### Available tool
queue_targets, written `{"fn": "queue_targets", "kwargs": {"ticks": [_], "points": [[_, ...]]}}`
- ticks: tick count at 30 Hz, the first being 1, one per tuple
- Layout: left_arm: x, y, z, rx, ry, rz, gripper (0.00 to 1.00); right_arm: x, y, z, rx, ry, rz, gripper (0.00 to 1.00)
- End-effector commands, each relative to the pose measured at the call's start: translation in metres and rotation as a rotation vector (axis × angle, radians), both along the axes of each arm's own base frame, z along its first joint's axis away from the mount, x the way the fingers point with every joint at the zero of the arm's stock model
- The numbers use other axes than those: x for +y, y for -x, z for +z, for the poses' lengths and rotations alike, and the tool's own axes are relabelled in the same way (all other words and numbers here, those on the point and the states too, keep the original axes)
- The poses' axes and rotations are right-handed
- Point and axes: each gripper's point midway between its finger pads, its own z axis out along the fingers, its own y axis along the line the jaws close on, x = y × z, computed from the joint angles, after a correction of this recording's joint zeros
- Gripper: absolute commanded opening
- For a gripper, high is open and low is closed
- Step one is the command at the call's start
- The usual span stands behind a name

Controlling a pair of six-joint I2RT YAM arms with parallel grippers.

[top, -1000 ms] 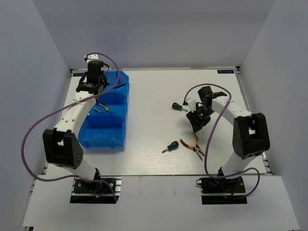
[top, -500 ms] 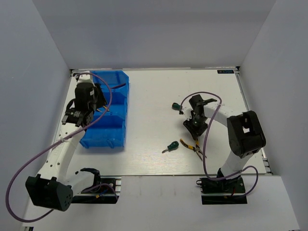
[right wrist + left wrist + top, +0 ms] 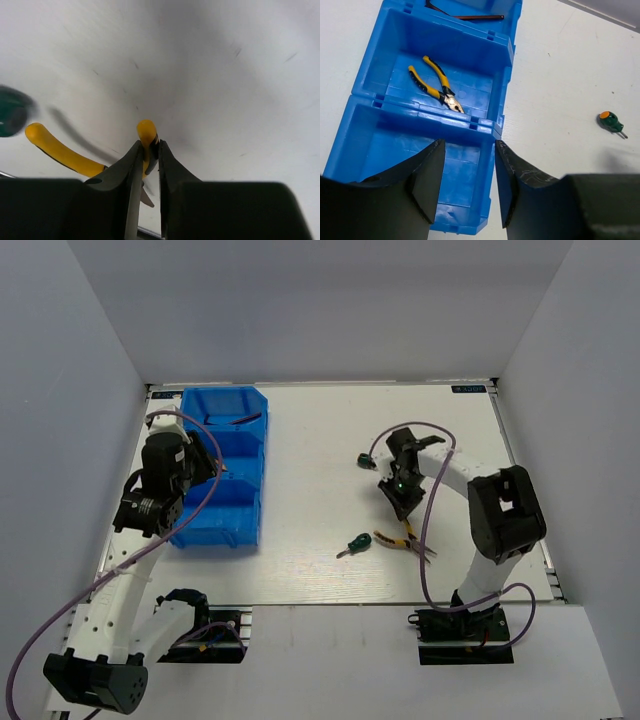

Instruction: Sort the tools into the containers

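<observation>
the right pliers [image 3: 59, 149] are pinched by one handle in the right gripper [image 3: 148, 152]; the left gripper [image 3: 466, 167] is held wide over the bins [image 3: 374, 75].

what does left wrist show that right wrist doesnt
Only left wrist: blue bins, binned pliers in the middle one, a hex key in the far one, the open left gripper. Only right wrist: the right gripper shut on a handle of the loose pliers. Both: the white table and a green screwdriver, blurred in the right wrist view.
</observation>
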Motion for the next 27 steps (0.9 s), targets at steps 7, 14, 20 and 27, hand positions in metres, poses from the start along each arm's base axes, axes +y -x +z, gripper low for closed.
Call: {"fn": "queue_targets", "kwargs": {"ticks": [7,14,20,27], "points": [[-0.008,0.011,0.013,-0.029,0.061,-0.027,0.51,0.138,-0.140,0.177,-0.385,-0.526,0.060,0.00],[-0.007,0.016,0.025,-0.041,0.063,-0.027,0.49,0.257,-0.197,0.260,-0.569,-0.973,0.021,0.00],[-0.003,0.021,0.030,-0.042,0.064,-0.006,0.49,0.340,-0.202,0.313,-0.643,-1.250,-0.007,0.00],[-0.001,0.028,0.034,-0.035,0.089,0.018,0.48,0.399,-0.205,0.304,-0.697,-1.333,-0.034,0.00]]}}
